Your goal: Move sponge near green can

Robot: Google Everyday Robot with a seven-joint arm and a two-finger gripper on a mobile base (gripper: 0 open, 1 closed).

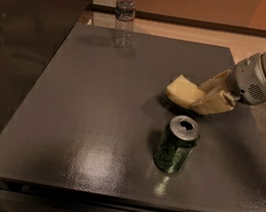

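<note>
The pale yellow sponge (181, 91) hangs just above the dark table, a short way behind the green can (176, 145). My gripper (201, 98) comes in from the right on a grey arm and is shut on the sponge's right end, its tan fingers (213, 102) clamping it. The green can stands upright near the table's front, its silver top with the drinking hole facing up. A small gap separates sponge and can.
A clear plastic bottle (124, 14) stands at the far edge of the dark table (80, 119). A second dark surface (16, 48) adjoins on the left. Tan floor lies beyond the table's right edge.
</note>
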